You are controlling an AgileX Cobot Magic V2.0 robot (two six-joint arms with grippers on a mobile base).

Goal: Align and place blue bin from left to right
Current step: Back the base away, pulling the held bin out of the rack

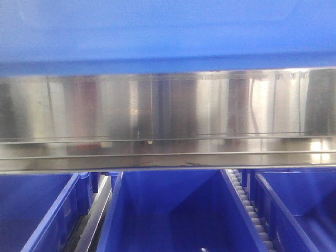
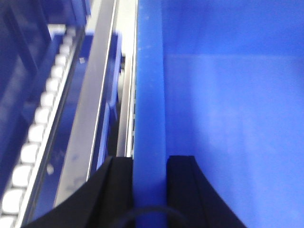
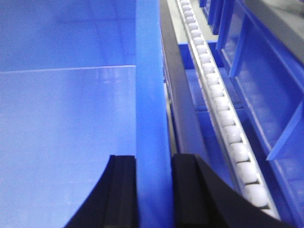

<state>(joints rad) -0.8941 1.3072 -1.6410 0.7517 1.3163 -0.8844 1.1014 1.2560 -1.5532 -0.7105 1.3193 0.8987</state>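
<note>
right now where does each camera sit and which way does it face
exterior front: on the robot, facing forward at a steel shelf panel and down into other blue bins below; no arm clearly shows
left wrist: behind the left gripper, looking along the bin's left rim, which its black fingers clamp
right wrist: behind the right gripper, looking along the right rim, clamped likewise
shared: all three see this bin; right wrist shows the white roller track on its right
</note>
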